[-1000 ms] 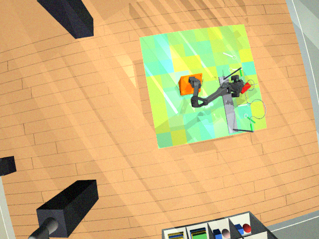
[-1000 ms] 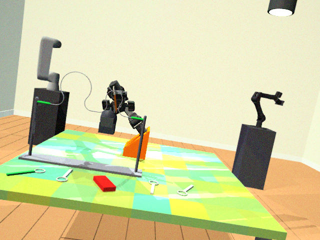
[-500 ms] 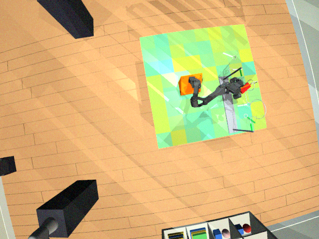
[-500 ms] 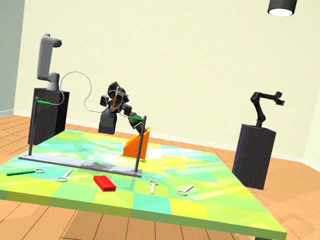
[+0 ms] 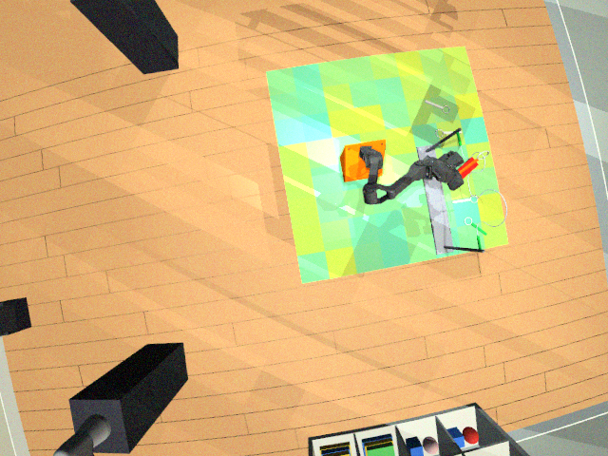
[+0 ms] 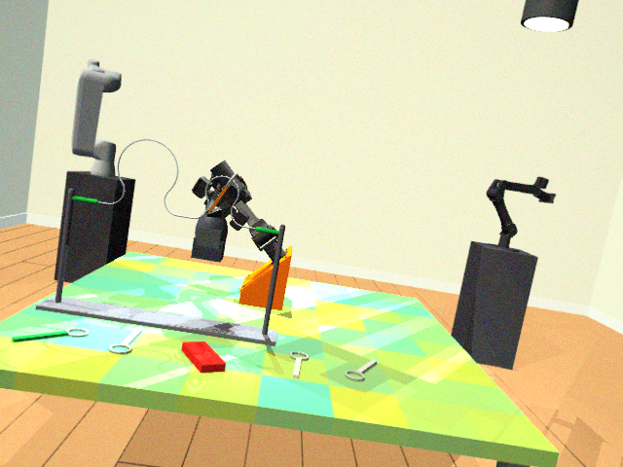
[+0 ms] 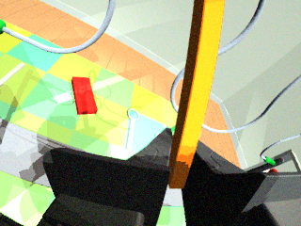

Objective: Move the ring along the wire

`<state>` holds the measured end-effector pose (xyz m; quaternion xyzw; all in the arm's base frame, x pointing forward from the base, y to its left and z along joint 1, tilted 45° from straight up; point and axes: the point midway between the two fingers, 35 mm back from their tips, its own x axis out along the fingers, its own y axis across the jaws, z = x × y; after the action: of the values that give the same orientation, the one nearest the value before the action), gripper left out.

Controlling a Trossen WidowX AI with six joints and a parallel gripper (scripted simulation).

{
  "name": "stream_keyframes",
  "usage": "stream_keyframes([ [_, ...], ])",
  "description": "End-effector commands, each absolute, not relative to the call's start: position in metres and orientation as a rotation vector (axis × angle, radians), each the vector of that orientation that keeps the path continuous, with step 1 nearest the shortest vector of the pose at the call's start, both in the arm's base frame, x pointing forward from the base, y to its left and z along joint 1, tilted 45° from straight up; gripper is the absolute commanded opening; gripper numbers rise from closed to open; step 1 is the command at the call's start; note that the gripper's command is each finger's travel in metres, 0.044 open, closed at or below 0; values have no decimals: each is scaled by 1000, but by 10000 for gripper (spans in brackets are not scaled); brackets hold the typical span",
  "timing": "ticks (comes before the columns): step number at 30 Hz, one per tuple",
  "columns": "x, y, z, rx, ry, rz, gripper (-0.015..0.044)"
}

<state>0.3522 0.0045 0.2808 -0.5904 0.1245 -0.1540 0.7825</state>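
Note:
My gripper [image 7: 173, 135] is shut on the orange handle [image 6: 219, 198] [image 7: 199, 80], which runs up out of the wrist view. The ring is nearly edge-on at the handle's upper end in the exterior view, by the wire's small hump nearer the right post [image 6: 274, 276]; wire clearance inside it cannot be told. The grey wire [image 6: 146, 140] [image 7: 61, 50] has a larger loop towards the left post [image 6: 65, 241]. Green parts adjoin the posts, the right one [image 6: 266, 231] and the left one [image 6: 84, 199]. The arm is behind the wire in the exterior view.
The posts stand on a grey base bar [image 6: 151, 318]. A red block [image 6: 203, 356] [image 7: 85, 96], a loose ring with a green handle [image 6: 40, 336] and several pale rings with handles lie on the table [image 6: 427, 432] in front. Other robots stand on black pedestals beyond it.

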Motion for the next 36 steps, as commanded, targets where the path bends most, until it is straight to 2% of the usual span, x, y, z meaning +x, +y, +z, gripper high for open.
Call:
stream_keyframes([
  [1, 352, 2, 287, -1370, 249, -361, -150],
  [36, 350, 10, 337, -2110, 33, -556, -150],
])
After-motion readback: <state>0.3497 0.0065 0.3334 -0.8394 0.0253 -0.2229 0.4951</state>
